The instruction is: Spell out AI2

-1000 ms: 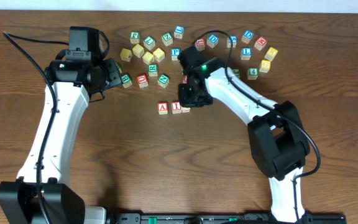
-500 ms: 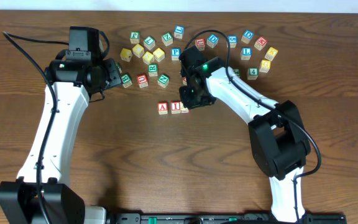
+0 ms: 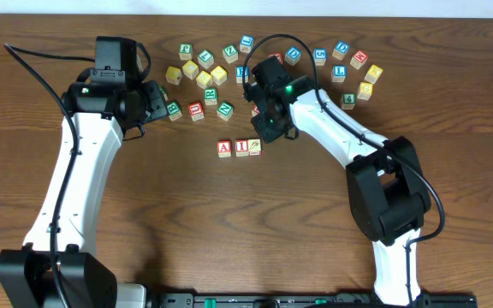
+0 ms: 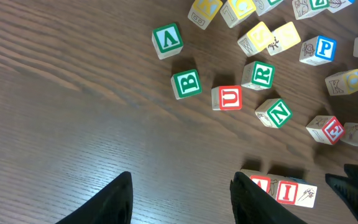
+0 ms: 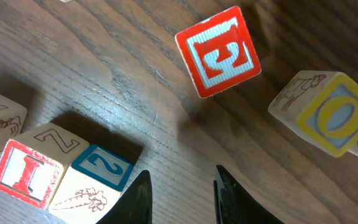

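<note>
**Third cube in the row, numeral not on top**

Closing out the placing of the last cube, by the look of it. Near the middle of the table [image 3: 315, 231], one short row: A cube [image 3: 223, 148], then I cube [image 3: 241, 147] a small gap from it, then 2 cube [image 5: 101, 167] touching that.

From overhead, reads A, I, then a drawing. From the right wrist, shows the blue 2 on a side face turned toward the loose blocks [image 3: 208, 68], with a carrot-like drawing on top.

Hovering just behind the row with the right gripper [image 5: 180, 186]: fingers parted, nothing between them, near the red E block [image 5: 218, 51].

Parked well apart from the row with the left gripper [image 4: 182, 186]: fingers spread, holding nothing.

Next, most likely: tip the 2 cube a quarter turn so the numeral faces up. Calls for a grip across its free faces, since one face presses against the I cube. Calls also for a gentle turn, so as not to push the I cube or split the row. Otherwise, pull clear and leave the row alone.
</note>
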You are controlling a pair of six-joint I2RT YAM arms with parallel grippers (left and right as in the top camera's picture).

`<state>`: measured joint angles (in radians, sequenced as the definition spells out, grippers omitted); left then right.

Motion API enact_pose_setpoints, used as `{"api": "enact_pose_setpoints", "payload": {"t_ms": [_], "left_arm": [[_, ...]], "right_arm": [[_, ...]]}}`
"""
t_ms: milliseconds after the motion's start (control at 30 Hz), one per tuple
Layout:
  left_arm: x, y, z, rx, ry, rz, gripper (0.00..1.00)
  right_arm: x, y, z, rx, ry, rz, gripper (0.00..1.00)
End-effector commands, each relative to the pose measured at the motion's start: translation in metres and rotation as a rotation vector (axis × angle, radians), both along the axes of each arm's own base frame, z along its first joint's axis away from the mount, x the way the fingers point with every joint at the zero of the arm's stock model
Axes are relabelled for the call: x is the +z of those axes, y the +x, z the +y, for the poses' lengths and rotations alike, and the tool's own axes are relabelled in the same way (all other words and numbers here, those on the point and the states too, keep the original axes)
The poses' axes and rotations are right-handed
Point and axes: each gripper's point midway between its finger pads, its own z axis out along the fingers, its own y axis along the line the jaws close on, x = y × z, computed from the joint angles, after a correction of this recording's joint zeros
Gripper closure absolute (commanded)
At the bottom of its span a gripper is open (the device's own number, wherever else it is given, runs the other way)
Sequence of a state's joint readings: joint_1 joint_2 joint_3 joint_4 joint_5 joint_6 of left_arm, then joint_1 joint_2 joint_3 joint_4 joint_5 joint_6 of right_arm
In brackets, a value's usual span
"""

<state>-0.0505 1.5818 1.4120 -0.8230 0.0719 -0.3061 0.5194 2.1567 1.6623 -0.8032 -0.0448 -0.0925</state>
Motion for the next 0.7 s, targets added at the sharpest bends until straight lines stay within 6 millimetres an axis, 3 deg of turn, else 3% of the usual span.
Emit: {"api": "enact_pose_setpoints", "payload": {"t_ms": [0,200,367,533,667], "left_arm": [[-0.003,-0.002,0.004,-0.006,0.023,0.008,0.5],[-0.003,-0.002,0.004,-0.006,0.023,0.008,0.5],[-0.003,-0.002,0.004,-0.006,0.023,0.007,0.5],[-0.003,-0.002,0.004,-0.006,0.023,0.008,0.5],[-0.003,-0.002,0.004,-0.006,0.023,0.008,0.5]], "right_arm": [[0.027,0.001,0.014,0.01,0.101,0.0,0.74],[0.038,-0.004,0.031,-0.242,0.24,0.103,0.96],[0.029,-0.011,0.032,-0.364,0.249,0.157,0.99],[0.011,-0.026,0.036,-0.415,0.225,0.213,0.99],[0.008,-0.03,0.037,-0.428,0.221,0.225,0.99]]}}
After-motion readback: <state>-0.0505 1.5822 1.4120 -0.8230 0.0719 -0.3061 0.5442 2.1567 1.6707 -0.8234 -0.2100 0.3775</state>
